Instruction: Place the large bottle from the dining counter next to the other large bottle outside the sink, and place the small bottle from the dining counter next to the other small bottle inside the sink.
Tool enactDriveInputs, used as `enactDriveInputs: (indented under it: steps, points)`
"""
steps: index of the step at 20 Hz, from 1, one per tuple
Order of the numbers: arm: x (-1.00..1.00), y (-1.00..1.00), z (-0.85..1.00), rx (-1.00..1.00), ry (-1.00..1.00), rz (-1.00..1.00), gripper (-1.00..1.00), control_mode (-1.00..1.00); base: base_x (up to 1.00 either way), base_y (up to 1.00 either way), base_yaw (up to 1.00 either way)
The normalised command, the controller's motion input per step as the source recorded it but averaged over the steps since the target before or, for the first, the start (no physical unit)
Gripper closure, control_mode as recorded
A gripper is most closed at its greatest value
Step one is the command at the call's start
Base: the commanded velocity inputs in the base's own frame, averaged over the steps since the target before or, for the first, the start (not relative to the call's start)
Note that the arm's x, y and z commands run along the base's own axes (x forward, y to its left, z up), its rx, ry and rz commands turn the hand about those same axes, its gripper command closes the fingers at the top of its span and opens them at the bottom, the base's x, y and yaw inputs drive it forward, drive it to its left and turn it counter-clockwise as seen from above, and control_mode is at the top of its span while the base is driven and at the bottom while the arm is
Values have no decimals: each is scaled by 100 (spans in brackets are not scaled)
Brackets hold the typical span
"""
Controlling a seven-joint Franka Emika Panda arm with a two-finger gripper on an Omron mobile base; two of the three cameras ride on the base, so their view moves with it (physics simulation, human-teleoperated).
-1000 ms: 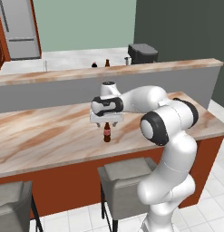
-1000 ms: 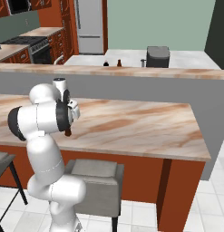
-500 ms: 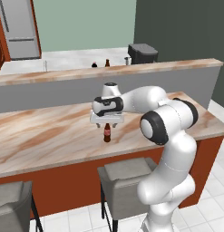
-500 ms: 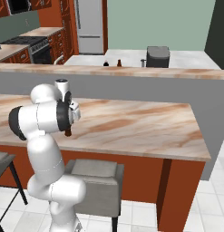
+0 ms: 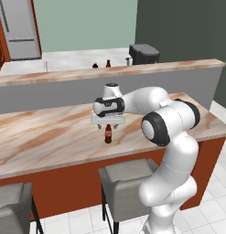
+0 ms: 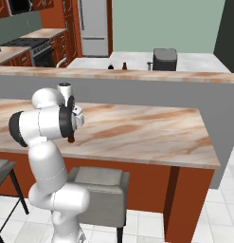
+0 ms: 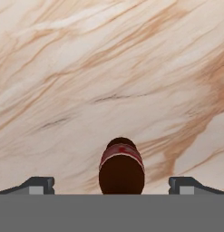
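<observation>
A: While the hand hangs straight over the dining counter (image 5: pixel 50 137), how do the jaws stand?

B: Spread as wide as they go. In the hand view the gripper (image 7: pixel 111 183) has its two dark fingertips (image 7: pixel 38 185) far out to either side, and the small bottle (image 7: pixel 121 165) sits in the gap between them — nearer the middle than either tip, touching neither.

A: So nothing is held?

B: Nothing. The bottle stands upright on the marbled top, seen from above: dark brown body, red label band. From the left base view the gripper (image 5: pixel 108 122) is directly above the small bottle (image 5: pixel 108 134), the bottle's neck just under the hand.

A: Can the contact be judged from the other side?

B: Not well. In the right base view the arm's own body covers most of it; only a dark sliver of the small bottle (image 6: pixel 71 139) shows below the hand, on the dining counter (image 6: pixel 151 130).

A: And the bottles further back?

B: On the far worktop (image 5: pixel 73 59) beyond the grey divider wall, two small dark shapes stand near each other — a brown bottle (image 5: pixel 108 63) and a lower black one (image 5: pixel 95 66). They are too small to tell labels
</observation>
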Motion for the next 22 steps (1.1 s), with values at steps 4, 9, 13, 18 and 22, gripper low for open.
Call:
enactDriveInputs:
  steps: [4, 9, 13, 18, 22]
  points:
    - [0, 0, 0, 0, 0, 0, 100, -100, 0, 0, 0]
    - [0, 0, 0, 0, 0, 0, 100, -100, 0, 0, 0]
    - [0, 0, 0, 0, 0, 0, 100, -100, 0, 0, 0]
    - [-5, 0, 1, 0, 0, 2, 100, -100, 0, 0, 0]
    - [-1, 0, 49, 0, 0, 13, 100, -100, 0, 0, 0]
